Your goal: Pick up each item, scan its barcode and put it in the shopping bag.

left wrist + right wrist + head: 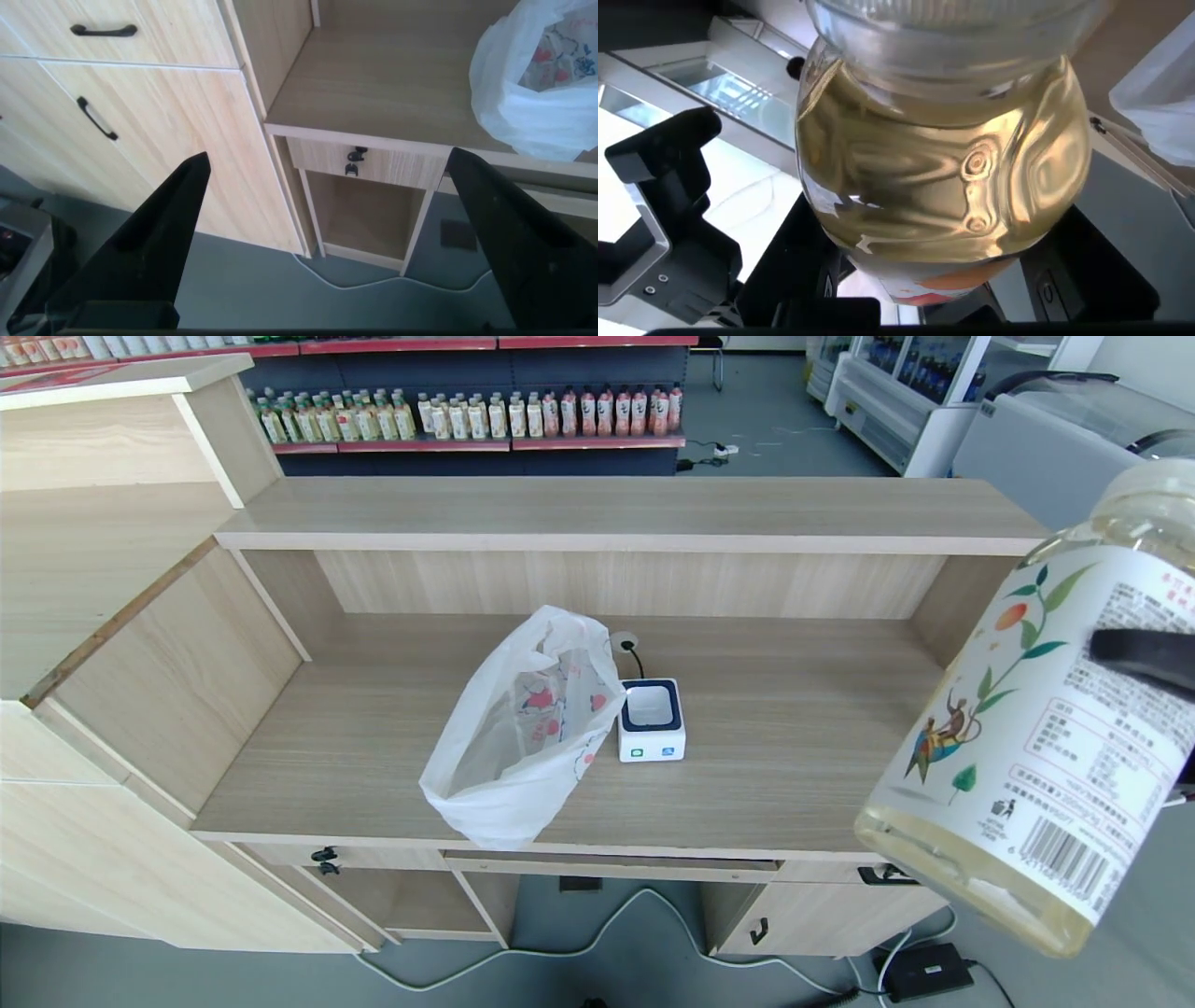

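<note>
A clear bottle [1046,709] of pale yellow drink with a white illustrated label hangs tilted close to the head camera at the right, its barcode near its lower end. My right gripper [1153,663] is shut on the bottle [943,168]; one black finger crosses the label. On the counter stands a small white scanner [651,720] with a dark window on top. Just left of it lies the white plastic shopping bag [518,728], mouth open toward the counter's front edge, with a print on it. My left gripper [327,243] hangs open above counter height, off the counter's front left, near the bag [542,75].
The wooden counter [794,728] has a raised back shelf and side walls. A cable runs from the scanner into a hole at the back. Drawers and a cupboard opening [364,215] sit under the counter. Store shelves with bottles [467,415] stand behind.
</note>
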`<state>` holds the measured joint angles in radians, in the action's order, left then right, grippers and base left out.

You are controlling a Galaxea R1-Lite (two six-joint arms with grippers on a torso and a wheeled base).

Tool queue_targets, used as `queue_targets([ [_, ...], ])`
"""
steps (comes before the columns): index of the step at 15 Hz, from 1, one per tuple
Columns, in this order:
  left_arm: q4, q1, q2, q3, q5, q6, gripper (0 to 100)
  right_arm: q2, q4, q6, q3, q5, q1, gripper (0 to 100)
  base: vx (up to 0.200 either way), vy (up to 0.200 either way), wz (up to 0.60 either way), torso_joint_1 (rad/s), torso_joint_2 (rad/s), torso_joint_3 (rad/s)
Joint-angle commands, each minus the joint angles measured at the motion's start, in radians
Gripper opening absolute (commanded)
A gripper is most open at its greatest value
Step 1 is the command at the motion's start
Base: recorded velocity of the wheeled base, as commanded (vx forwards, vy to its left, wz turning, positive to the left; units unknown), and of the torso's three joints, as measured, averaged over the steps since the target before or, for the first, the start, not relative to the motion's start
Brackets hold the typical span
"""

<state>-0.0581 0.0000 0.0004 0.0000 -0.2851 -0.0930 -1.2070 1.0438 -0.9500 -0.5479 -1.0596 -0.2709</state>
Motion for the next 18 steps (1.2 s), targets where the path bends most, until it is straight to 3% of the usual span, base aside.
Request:
queue_targets([
  [1, 0.0, -0.002, 0.0, 0.0, 0.0, 0.001, 100, 0.003, 0.002, 0.005, 0.003, 0.0, 0.001, 0, 0.0, 0.0, 0.0, 0.0, 0.0, 0.0],
  [5, 0.0, 0.0, 0.0, 0.0, 0.0, 0.001, 100, -0.017, 0.004, 0.056, 0.017, 0.006, 0.047, 0, 0.0, 0.0, 0.0, 0.0, 0.0, 0.0],
  [8, 0.0, 0.0, 0.0, 0.0, 0.0, 0.001, 100, -0.108, 0.001, 0.339, 0.051, 0.009, 0.186, 0, 0.0, 0.0, 0.0, 0.0, 0.0, 0.0],
  [10, 0.0, 0.0, 0.0, 0.0, 0.0, 0.001, 100, -0.23, -0.036, 0.682, 0.06, 0.02, 0.364, 0, 0.0, 0.0, 0.0, 0.0, 0.0, 0.0],
  [11, 0.0, 0.0, 0.0, 0.0, 0.0, 0.001, 100, -0.258, -0.094, 0.823, 0.051, 0.056, 0.42, 0, 0.0, 0.0, 0.0, 0.0, 0.0, 0.0],
  [13, 0.0, -0.002, 0.0, 0.0, 0.0, -0.001, 100, -0.328, -0.245, 1.117, -0.023, 0.276, 0.545, 0, 0.0, 0.0, 0.0, 0.0, 0.0, 0.0],
  [14, 0.0, 0.0, 0.0, 0.0, 0.0, 0.001, 100, -0.347, -0.28, 1.152, -0.052, 0.345, 0.587, 0, 0.0, 0.0, 0.0, 0.0, 0.0, 0.0],
  [17, 0.0, -0.002, 0.0, 0.0, 0.0, 0.001, 100, -0.367, -0.263, 1.225, -0.066, 0.395, 0.637, 0, 0.0, 0.0, 0.0, 0.0, 0.0, 0.0],
  [18, 0.0, 0.0, 0.0, 0.0, 0.0, -0.001, 100, -0.367, -0.263, 1.373, -0.037, 0.518, 0.653, 0, 0.0, 0.0, 0.0, 0.0, 0.0, 0.0],
])
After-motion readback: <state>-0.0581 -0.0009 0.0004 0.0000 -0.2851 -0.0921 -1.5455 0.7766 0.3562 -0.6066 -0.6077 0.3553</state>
